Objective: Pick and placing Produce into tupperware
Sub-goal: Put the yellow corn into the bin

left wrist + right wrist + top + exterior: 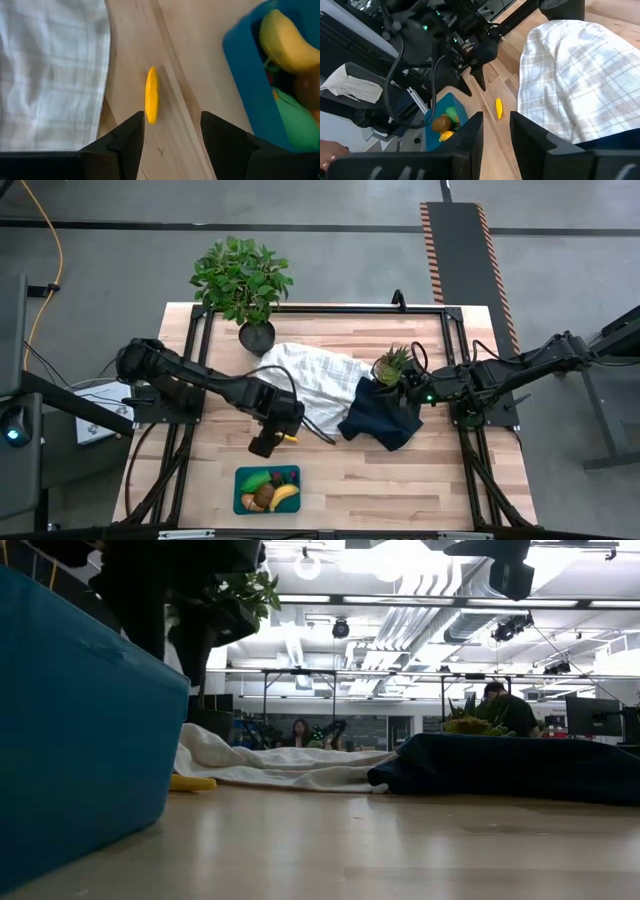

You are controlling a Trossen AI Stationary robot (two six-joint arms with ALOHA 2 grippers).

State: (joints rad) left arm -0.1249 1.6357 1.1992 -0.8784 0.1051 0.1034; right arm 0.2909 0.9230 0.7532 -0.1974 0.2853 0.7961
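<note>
A small yellow produce piece (pixel 152 95) lies flat on the bare wood beside the white checked cloth (pixel 50 70). My left gripper (pixel 172 125) hangs part open a little way above the table, its fingers pointing down, with the yellow piece (pixel 290 439) a little ahead of its fingertips and untouched. The teal tupperware (pixel 267 489) stands near the table's front edge and holds a banana (pixel 287 42), a green piece and a brown ball. My right gripper (pixel 495 135) waits open and empty over the navy cloth (pixel 385 420) on the right.
A large leafy potted plant (pixel 242 280) stands at the far edge, and a small spiky plant (pixel 392 365) beside the navy cloth. The white cloth (pixel 315 375) covers the middle. Bare wood lies to the right of the tupperware.
</note>
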